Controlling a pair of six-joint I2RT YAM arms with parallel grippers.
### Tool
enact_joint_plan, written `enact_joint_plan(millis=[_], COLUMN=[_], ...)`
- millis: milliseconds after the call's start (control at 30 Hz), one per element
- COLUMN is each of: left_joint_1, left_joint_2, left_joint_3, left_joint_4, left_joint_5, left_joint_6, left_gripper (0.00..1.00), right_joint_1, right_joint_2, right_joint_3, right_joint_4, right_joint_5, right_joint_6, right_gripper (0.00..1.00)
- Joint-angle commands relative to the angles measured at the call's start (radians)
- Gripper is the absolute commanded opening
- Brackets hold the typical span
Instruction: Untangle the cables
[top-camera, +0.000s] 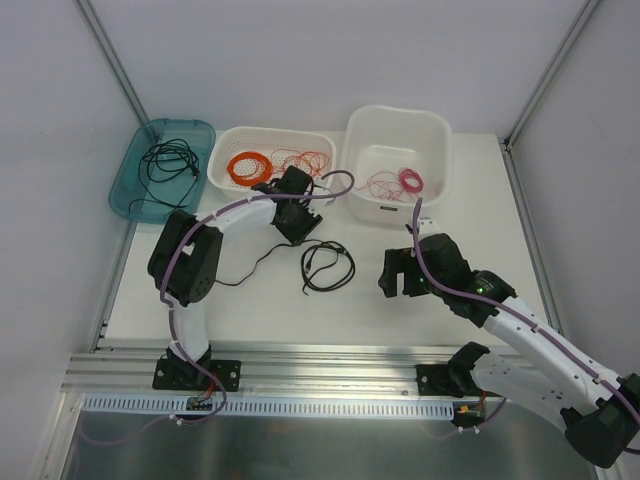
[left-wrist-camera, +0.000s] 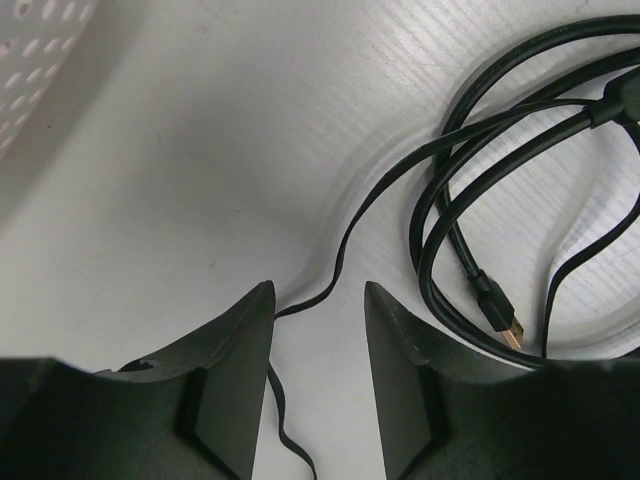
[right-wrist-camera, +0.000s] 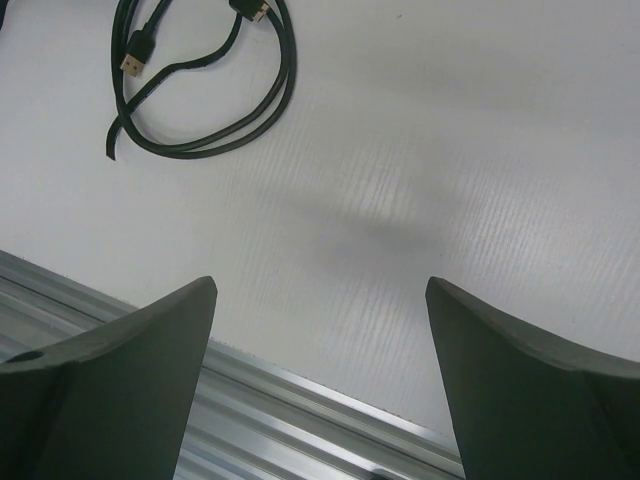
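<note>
Left fingers (top-camera: 297, 225): low over the counter (top-camera: 250, 310), just in front of the white basket (top-camera: 222, 140), standing partly apart. One thin black strand (left-wrist-camera: 345, 250) runs through the gap, which is wider than the strand; I have nothing clamped. Cables (top-camera: 328, 268): black, lying in loose overlapping loops on the counter between my two arms, just beside the left fingers (a gold-tipped plug (left-wrist-camera: 510, 330) rests inside the loops). The thin strand trails away from them toward my left arm. Right fingers (top-camera: 395, 280): spread wide, holding nothing, hovering over bare counter near the metal front rail (right-wrist-camera: 300, 400), apart from the loops.
</note>
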Motion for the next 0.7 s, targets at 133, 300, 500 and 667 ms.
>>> enact_joint_plan(millis=[133,300,500,667], left_joint_1=[-0.014,-0.015,-0.017,-0.023], left_joint_2=[0.067,0.106,0.038,-0.108], left_joint_3=[0.045,0.034,-0.016,-0.050], left_joint_4=[0.006,0.006,0.006,0.008], left_joint_5=[0.069,0.069,0.066,-0.006], left_joint_6=[0.029,-0.026,-0.063,-0.097], left_gripper=[0.40,0.27,0.00,0.00], right_joint_1=[0.002,0.002,0.002,0.003], right_joint_2=[-0.028,-0.033,-0.046,-0.063], right_joint_3=[-0.002,0.000,0.004,0.009], right_joint_4=[-0.022,-0.028,-0.041,-0.045], right_joint_5=[0.016,0.018,0.025,0.025], right_joint_6=[0.003,0.007,0.007,0.013], right_gripper=[0.91,0.91,0.91,0.91])
